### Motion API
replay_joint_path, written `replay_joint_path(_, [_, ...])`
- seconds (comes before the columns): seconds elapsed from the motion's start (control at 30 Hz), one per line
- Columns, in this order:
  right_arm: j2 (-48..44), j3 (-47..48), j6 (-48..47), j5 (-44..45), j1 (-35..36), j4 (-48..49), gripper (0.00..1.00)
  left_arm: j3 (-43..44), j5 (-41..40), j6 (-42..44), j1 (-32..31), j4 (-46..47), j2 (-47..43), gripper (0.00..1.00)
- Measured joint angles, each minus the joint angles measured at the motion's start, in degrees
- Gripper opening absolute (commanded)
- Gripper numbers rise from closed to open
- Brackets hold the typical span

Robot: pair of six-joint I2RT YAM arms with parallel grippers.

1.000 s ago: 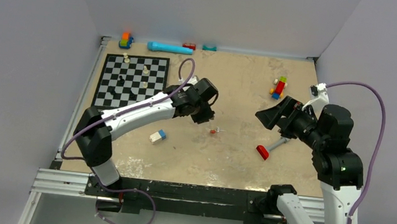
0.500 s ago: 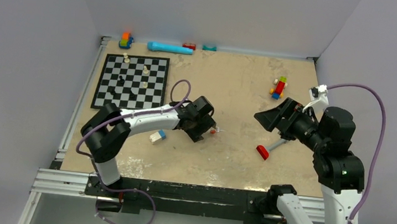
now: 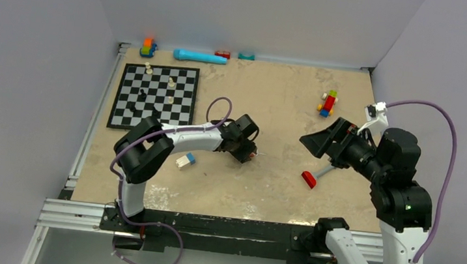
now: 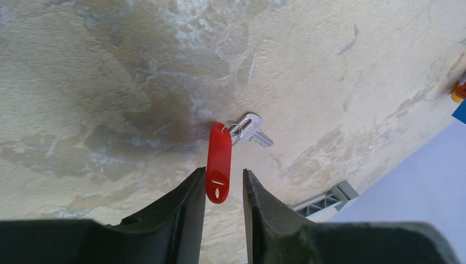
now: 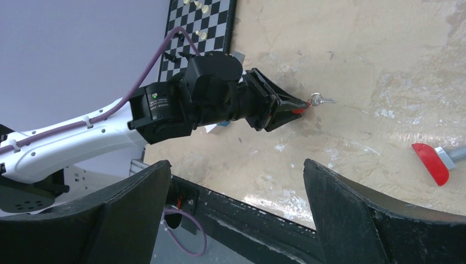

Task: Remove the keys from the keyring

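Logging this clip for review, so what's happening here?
The left gripper is down at the beige tabletop, its jaws partly open around the end of a red plastic key tag. The tag lies flat, joined by a small metal keyring to a silver key. The right gripper hangs wide open, holding nothing.

1 chessboard (image 3: 187, 78); right of it — 1 red tag (image 4: 218, 159), 1 keyring (image 4: 235, 130), 1 silver key (image 4: 254, 130) visible, 1 red-tipped tool (image 3: 310, 178); beyond it — 1 blue tube (image 3: 199, 56).

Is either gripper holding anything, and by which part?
Nothing is clamped yet. The left gripper straddles the free end of the red tag, a gap showing beside it; the right gripper hangs open, empty.
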Motion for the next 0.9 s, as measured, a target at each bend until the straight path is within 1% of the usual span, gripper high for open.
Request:
replay_joint_path(0.2, [0.2,0.0,0.0,0.1,0.0,0.1,0.95,1.1,0.0,0.1,0.1,-0.2,0.0,0.08])
replay_joint_path(0.23, [0.3,0.0,0.1,0.1,0.0,0.2,0.95,1.3,0.0,0.4,0.1,-0.3,0.0,0.03])
replay_joint_path(0.27, [0.4,0.0,0.1,0.1,0.0,0.3,0.94,1.5,0.0,0.6,0.1,-0.3,0.0,0.00])
replay_joint_path(0.43, [1.0,0.0,0.3,0.0,0.0,1.1,0.94,2.5,0.2,2.6,0.9,-1.5,0.0,0.00])
replay_joint_path(0.53, [1.5,0.0,0.5,0.0,0.0,1.6,0.94,4.6,0.3,6.3,1.6,-4.1,0.0,0.00])
replay_joint_path(0.63, [2.5,0.4,0.9,-0.3,0.0,1.9,0.93,7.4,0.9,13.1,2.6,-5.0,-0.9,0.00])
replay_joint_path(0.73, [4.1,1.1,2.2,-3.2,0.0,4.5,0.92,8.5,2.8,20.4,3.7,-4.7,-4.4,0.00])
replay_joint_path(0.9, [4.9,1.2,6.2,-10.3,0.0,13.7,0.91,9.2,8.7,33.7,6.2,-4.5,-15.9,0.00])
